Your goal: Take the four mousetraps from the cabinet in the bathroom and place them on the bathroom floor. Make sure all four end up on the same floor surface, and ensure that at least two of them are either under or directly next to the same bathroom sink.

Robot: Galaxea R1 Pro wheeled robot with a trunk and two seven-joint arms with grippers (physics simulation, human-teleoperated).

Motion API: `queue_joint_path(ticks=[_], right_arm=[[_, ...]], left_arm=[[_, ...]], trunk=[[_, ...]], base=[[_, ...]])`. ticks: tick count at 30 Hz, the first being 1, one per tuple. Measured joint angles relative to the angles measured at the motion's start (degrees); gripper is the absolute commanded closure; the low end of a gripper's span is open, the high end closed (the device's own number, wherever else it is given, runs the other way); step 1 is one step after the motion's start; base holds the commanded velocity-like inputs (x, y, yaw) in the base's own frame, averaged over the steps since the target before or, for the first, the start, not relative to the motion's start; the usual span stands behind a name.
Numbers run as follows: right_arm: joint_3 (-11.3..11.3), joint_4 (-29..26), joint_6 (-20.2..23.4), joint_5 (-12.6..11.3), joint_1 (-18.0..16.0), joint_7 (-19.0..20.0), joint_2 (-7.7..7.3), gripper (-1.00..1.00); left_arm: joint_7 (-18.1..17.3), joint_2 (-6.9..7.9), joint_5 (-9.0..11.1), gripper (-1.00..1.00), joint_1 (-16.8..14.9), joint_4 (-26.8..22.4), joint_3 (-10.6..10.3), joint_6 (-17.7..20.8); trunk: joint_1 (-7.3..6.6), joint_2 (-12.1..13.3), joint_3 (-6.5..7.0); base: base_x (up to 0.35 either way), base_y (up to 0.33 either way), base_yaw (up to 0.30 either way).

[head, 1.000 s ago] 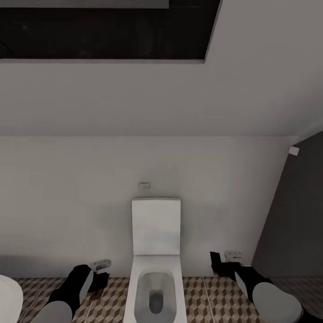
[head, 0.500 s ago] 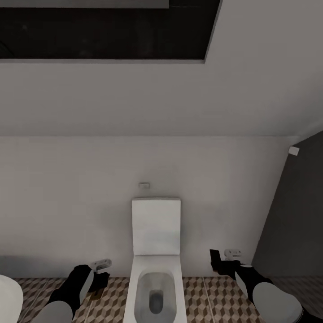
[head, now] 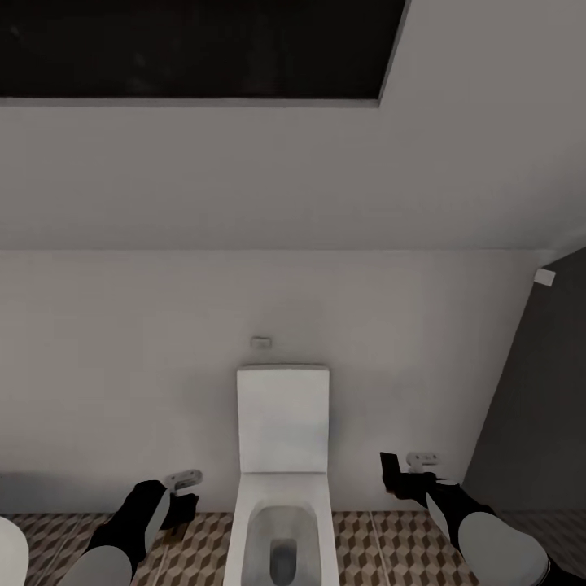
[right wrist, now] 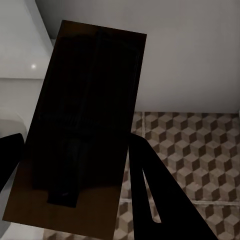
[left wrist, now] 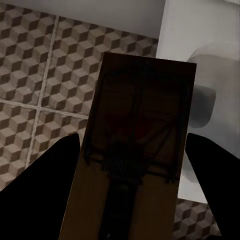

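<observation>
Two mousetraps are in sight, one to each gripper. In the left wrist view a mousetrap point(left wrist: 135, 150) lies clamped between the two dark fingers point(left wrist: 45, 185) of the left gripper point(head: 183, 496), held above the bathroom floor point(left wrist: 45, 65) with a white toilet point(head: 282, 488) just beside it — its dark metal spring and bar face the camera. The right wrist view shows the second mousetrap point(right wrist: 82, 130), tilted and in shadow, pinched by the right gripper point(head: 399, 476), with patterned tiles below and a pale wall point(head: 122, 366) behind. From the head view both arms sit low, one on each side of the single toilet, which stands against the wall
</observation>
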Motion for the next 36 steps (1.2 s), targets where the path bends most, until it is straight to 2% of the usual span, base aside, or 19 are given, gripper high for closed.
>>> queue_joint_path(ticks=[19,36], right_arm=[[0.1,0.0,0.0,0.0,0.0,0.0,0.06,1.0],[0.1,0.0,0.0,0.0,0.0,0.0,0.06,1.0]], left_arm=[[-0.4,0.26,0.0,1.0,0.0,-0.2,0.0,0.0],[-0.4,-0.03,0.0,1.0,0.0,-0.1,0.0,-0.1]], trunk=[[0.0,0.0,0.0],[3.73,-6.8,-3.05]], base=[[0.001,0.0,0.0],[0.0,0.0,0.0]])
